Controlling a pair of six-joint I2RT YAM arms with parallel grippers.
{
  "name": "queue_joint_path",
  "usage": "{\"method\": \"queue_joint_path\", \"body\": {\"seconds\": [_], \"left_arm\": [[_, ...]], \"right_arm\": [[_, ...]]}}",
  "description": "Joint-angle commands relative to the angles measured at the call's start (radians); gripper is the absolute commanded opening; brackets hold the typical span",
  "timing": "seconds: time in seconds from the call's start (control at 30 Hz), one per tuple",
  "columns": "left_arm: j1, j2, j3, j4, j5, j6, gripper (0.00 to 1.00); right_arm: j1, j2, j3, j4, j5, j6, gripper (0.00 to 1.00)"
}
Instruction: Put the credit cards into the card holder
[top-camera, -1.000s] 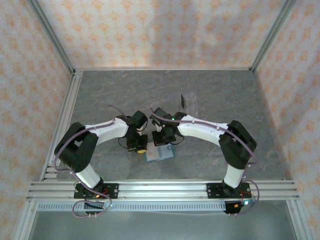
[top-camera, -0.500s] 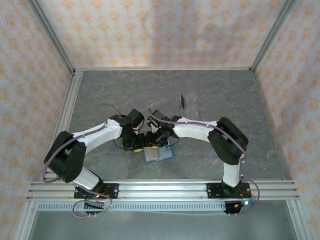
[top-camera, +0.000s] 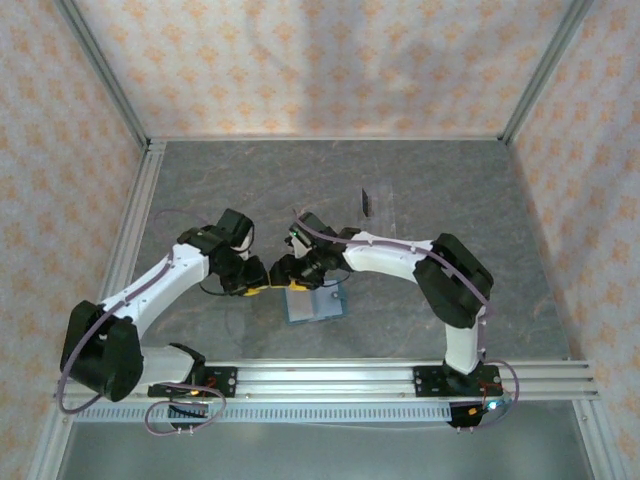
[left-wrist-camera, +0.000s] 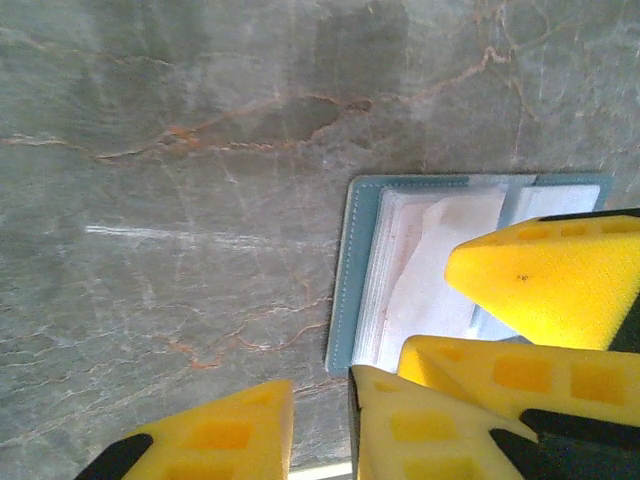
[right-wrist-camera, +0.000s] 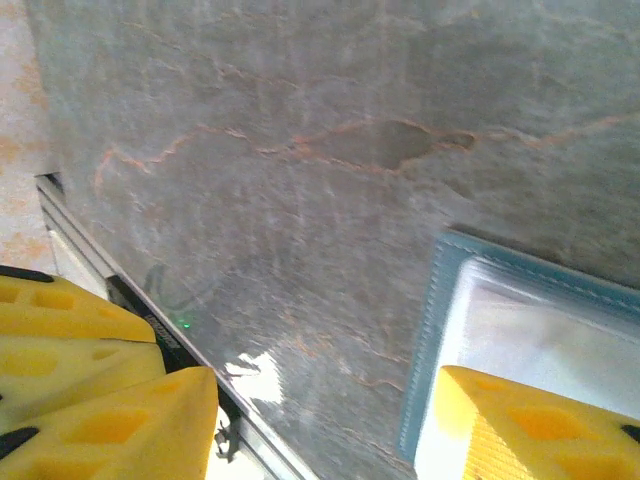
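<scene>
The card holder (top-camera: 316, 304) lies open on the table, with a teal rim (left-wrist-camera: 342, 290) and pale pockets (right-wrist-camera: 520, 330). A pale pinkish sheet (left-wrist-camera: 430, 270) shows in its pocket; whether it is a card I cannot tell. One dark credit card (top-camera: 367, 202) stands far off at the back. My left gripper (top-camera: 260, 286) (left-wrist-camera: 320, 440) hovers at the holder's left edge, slightly open, with nothing between its fingers. Partly open, my right gripper (top-camera: 296, 276) (right-wrist-camera: 325, 430) straddles that edge, and one of its fingers (right-wrist-camera: 540, 425) is over the pocket.
A clear slotted stand (top-camera: 378, 207) holds the dark card at the back. Aluminium rails (top-camera: 320, 380) run along the near edge, another rail (top-camera: 130, 240) along the left. Patterned walls close in three sides. Both grippers crowd together beside the holder.
Both grippers have opened, the right one further. Both have shifted left, away from the middle of the card holder, and the left arm has swung outward.
</scene>
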Motion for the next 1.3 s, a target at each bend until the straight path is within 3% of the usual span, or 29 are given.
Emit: {"method": "queue_joint_path", "body": {"seconds": [0.0,0.1,0.23,0.37,0.43,0.53,0.6,0.93,1.27], "left_arm": [[0.018,-0.017,0.005,-0.047,0.034,0.021,0.26],[0.030,-0.026,0.018,-0.051,0.038,0.019,0.30],[0.036,-0.044,0.029,-0.052,0.048,0.019,0.37],[0.036,-0.066,0.021,-0.041,0.063,0.029,0.46],[0.036,-0.075,0.007,-0.027,0.075,0.032,0.50],[0.036,-0.077,-0.006,-0.020,0.074,0.035,0.51],[0.035,-0.079,-0.016,-0.005,0.077,0.028,0.52],[0.036,-0.072,-0.022,0.019,0.080,0.025,0.57],[0.036,-0.065,-0.018,0.011,0.077,0.033,0.57]], "right_arm": [[-0.003,0.004,0.080,0.057,-0.083,0.027,0.60],[-0.016,-0.006,0.124,0.040,-0.085,0.021,0.58],[-0.083,-0.066,0.183,-0.039,0.035,-0.008,0.55],[-0.193,-0.096,0.374,-0.359,0.317,-0.132,0.51],[-0.237,-0.080,0.481,-0.521,0.519,-0.200,0.57],[-0.291,0.071,0.735,-0.828,0.719,-0.286,0.63],[-0.312,0.173,0.859,-0.954,0.778,-0.326,0.64],[-0.354,0.418,1.124,-1.080,0.860,-0.359,0.57],[-0.358,0.507,1.142,-1.104,0.875,-0.358,0.45]]}}
